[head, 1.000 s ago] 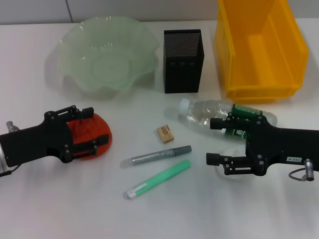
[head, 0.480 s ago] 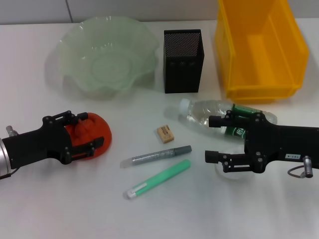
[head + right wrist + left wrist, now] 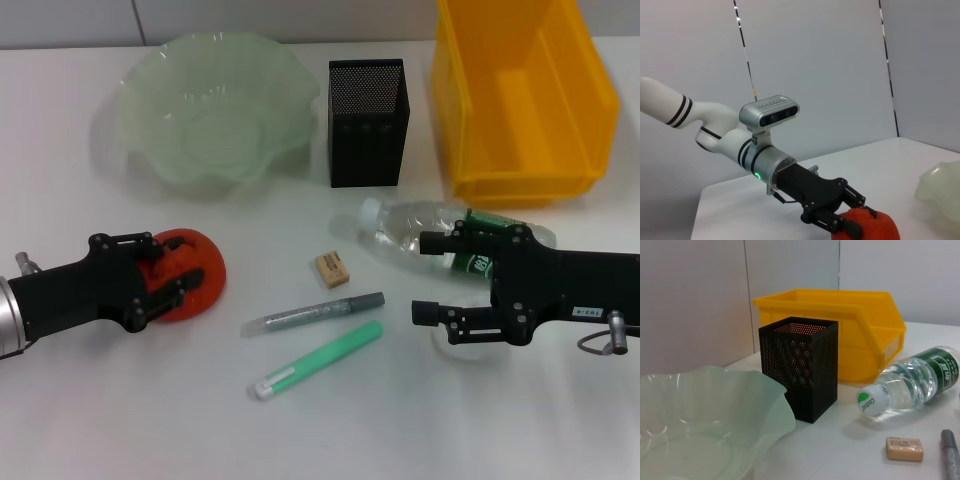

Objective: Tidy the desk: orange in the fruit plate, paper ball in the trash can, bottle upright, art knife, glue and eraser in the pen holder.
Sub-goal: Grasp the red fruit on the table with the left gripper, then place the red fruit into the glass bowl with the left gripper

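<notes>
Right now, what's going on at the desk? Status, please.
Left tool closing on the orange, on the desk. Right tool open by the lying bottle. Green plate waiting; nothing between it and the orange.

One orange (image 3: 190,270), one bottle (image 3: 420,228), one eraser (image 3: 332,268) (two pen-like sticks (image 3: 312,315)).

The round orange fruit (image 3: 190,283) is partly covered by the black left gripper (image 3: 172,272). The clear plastic bottle (image 3: 420,228) is hidden past its green label by the black right gripper (image 3: 432,277). The yellow plastic bin (image 3: 520,90) is cut off at the head view's top edge.
</notes>
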You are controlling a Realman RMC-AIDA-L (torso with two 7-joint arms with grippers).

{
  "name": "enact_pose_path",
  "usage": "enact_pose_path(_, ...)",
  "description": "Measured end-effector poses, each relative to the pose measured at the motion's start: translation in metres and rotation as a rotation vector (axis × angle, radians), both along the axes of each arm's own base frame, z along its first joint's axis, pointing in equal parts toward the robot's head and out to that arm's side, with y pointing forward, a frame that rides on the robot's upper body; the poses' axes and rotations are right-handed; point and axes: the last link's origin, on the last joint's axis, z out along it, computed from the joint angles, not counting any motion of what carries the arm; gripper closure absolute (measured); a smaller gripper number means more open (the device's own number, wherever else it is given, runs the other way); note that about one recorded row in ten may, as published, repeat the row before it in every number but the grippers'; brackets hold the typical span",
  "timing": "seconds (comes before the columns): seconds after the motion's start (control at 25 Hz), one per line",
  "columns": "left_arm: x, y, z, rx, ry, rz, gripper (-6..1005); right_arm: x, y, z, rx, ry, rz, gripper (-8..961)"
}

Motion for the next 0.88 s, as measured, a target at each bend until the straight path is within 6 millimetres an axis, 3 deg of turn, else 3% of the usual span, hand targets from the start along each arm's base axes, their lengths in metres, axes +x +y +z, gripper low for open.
enact_pose_path(0.28,0.005,0.0,-0.001,-0.008,-0.02,-0.02,537,0.0,0.001,0.0,0.002,-0.001,0.0,134)
enact_pose_path(0.36,0.009,-0.001,0.0,-0.013,-0.045,-0.028,759,0.0,0.001,0.001,0.002,-0.001,0.0,134)
enact_pose_path(0.76,0.032,0.0,0.012,0.059,-0.278,-0.024,846,0.001,0.0,0.001,0.006,0.003,-0.005,135)
enact_pose_path(0.88,0.05,0.016,0.0,0.137,-0.376,0.024,853,0.001,-0.001,0.0,0.008,0.006,-0.008,135)
